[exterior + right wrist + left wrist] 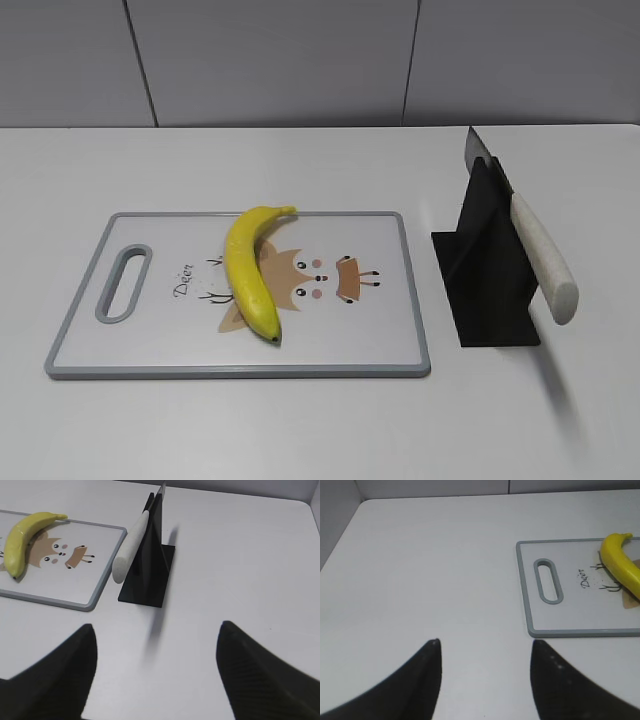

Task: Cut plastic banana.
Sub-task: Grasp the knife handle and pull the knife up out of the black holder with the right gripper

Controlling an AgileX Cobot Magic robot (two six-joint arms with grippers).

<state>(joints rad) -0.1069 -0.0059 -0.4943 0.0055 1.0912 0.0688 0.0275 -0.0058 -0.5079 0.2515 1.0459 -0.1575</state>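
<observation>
Exterior view: a white desk [300,430] carries a grey-rimmed cutting board [414,300] printed with a cartoon deer and the word "Deer", with a slot handle [124,283] near its 9 o'clock edge. The plastic banana [250,268] lies flat on the board, about at its centre, stem toward 1 o'clock reaching the board's far rim and dark tip toward 5 o'clock; its curve bulges toward 9 o'clock. At 3 o'clock from the board, just beside it but apart, stands a black knife stand [487,275]. A knife [530,240] rests tilted in the stand, its blade pointing up toward 11 o'clock and its pale handle sloping down toward 5 o'clock, past the stand's front edge.

Left wrist view: the left fingers [485,680] are spread apart and hold nothing, above bare desk [420,580]. The cutting board [522,590] lies at 2 o'clock from them, slot handle [548,581] nearest, with the plastic banana [620,565] at the frame's right edge.

Right wrist view: the right fingers [155,675] are spread wide and hold nothing, over bare desk [240,555]. The knife stand [150,565] with the knife [131,544] sits at 12 o'clock from them; the cutting board [107,575] and plastic banana [22,537] lie at 10 o'clock.
</observation>
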